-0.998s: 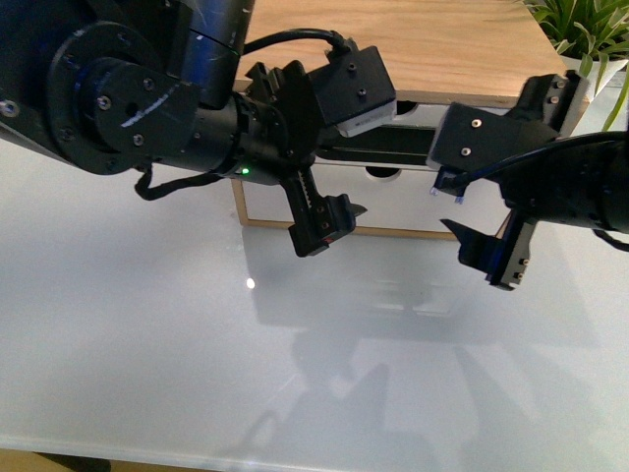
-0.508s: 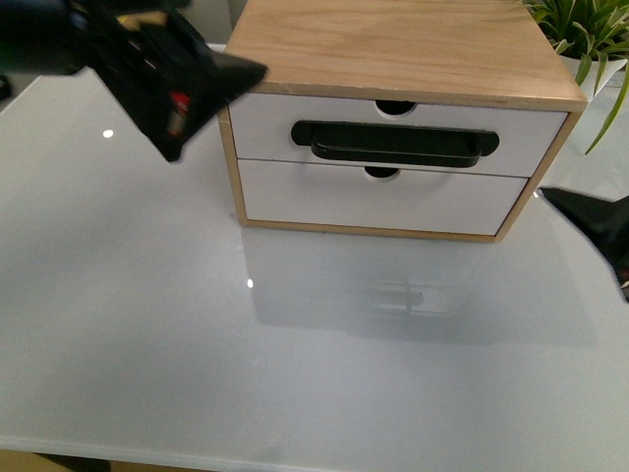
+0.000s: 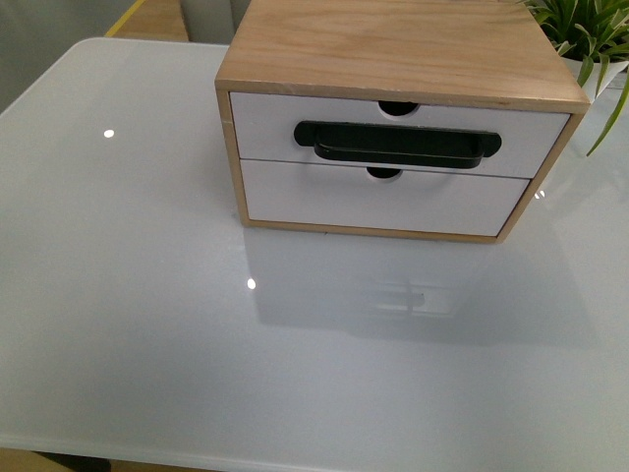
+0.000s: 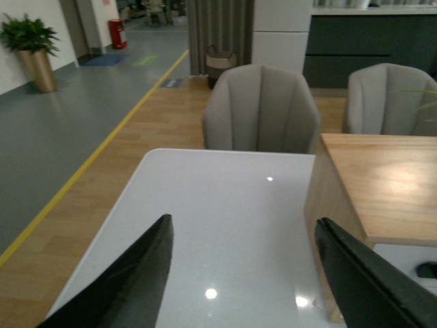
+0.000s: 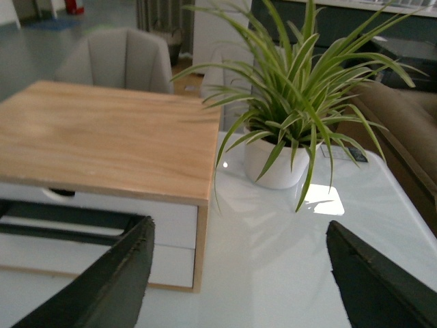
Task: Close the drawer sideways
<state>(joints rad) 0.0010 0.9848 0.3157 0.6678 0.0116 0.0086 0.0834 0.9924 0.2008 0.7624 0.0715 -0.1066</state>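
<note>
The drawer (image 3: 265,128) is the upper one in a light-wood cabinet (image 3: 393,44), with a white front, a long black bar handle (image 3: 397,143) and a half-round notch (image 3: 397,107) in its top edge. Its front sits flush with the cabinet frame. Neither gripper shows in the front view. In the left wrist view my left gripper (image 4: 243,220) is open and empty above the table, with the cabinet's side (image 4: 328,205) beside it. In the right wrist view my right gripper (image 5: 239,222) is open and empty, off the cabinet's other side; the drawer front (image 5: 174,222) shows there.
A plain white lower drawer (image 3: 324,197) sits under the handled one. The cabinet stands at the back of a glossy white table (image 3: 147,295). A potted plant (image 5: 287,102) stands next to the cabinet, at the right in the front view (image 3: 580,29). Grey chairs (image 4: 261,109) stand beyond the table.
Both arms were in front of the cabinet a second ago and have drawn out of the front view, left arm up-left, right arm to the right. The cabinet has not moved.
</note>
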